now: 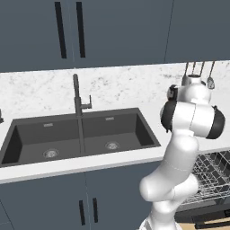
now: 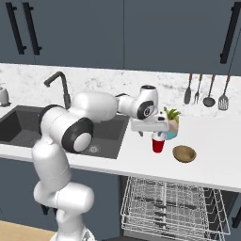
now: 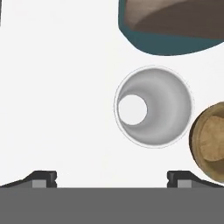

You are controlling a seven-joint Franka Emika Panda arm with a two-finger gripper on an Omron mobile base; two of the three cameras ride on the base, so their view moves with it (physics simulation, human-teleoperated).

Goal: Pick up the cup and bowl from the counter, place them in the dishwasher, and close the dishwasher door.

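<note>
- Risk we see: the gripper (image 2: 159, 133) hangs just above the cup (image 2: 158, 145), jaws spread wide and empty, yet the cup sits off-centre between the fingertips, toward the bowl (image 3: 210, 146)
- Descending like this, we judge one finger could clip the rim and tip it, or nudge the pot (image 3: 175, 26) beyond
- Cup: small, red outside, pale grey inside, upright on the counter (image 2: 212, 155), directly below the hand
</note>
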